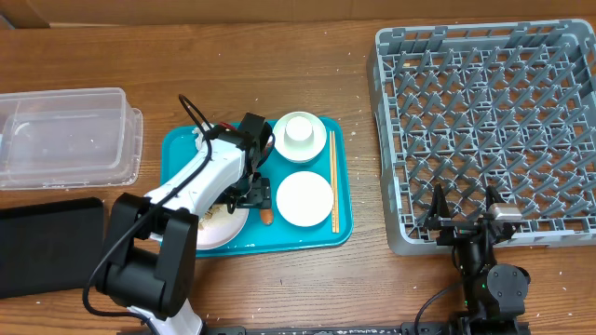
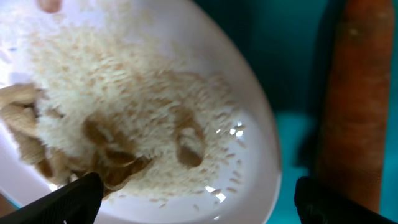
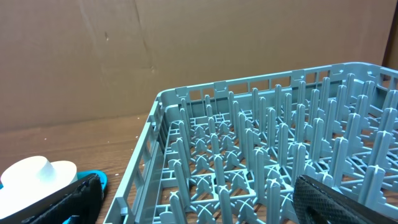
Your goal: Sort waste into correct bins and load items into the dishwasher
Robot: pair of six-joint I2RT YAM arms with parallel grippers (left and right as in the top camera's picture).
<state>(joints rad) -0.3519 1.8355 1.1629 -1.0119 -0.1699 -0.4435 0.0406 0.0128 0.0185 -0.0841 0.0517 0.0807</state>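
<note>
Left end effector [image 1: 253, 193]: fingers wide apart, gripping nothing, low over the teal tray [image 1: 179, 154], above the gap between the large plate and the carrot.
Right end effector [image 1: 464, 214]: fingers wide apart, gripping nothing, well to the right of the teal tray, at the near edge of the dish rack.
Large plate [image 1: 228, 231]: on the front left part of the teal tray, partly hidden under the left arm.
Food scraps [image 2: 106, 155]: rice and brownish bits, spread on the large plate.
Carrot [image 1: 266, 216]: lying on the teal tray near its front edge, just beside the large plate.
Small plate [image 1: 304, 198]: on the front right part of the teal tray.
Bowl [image 1: 282, 141] and cup [image 1: 300, 128]: together at the back right of the teal tray.
Chopsticks [image 1: 333, 181]: side by side along the right edge of the teal tray.
Clear tub [image 1: 65, 135]: on the counter [image 1: 279, 288], left of the teal tray, towards the back.
Black tray [image 1: 47, 244]: left of the teal tray, towards the front.
Dish rack [image 1: 494, 121]: right of the teal tray, apart from it.
</note>
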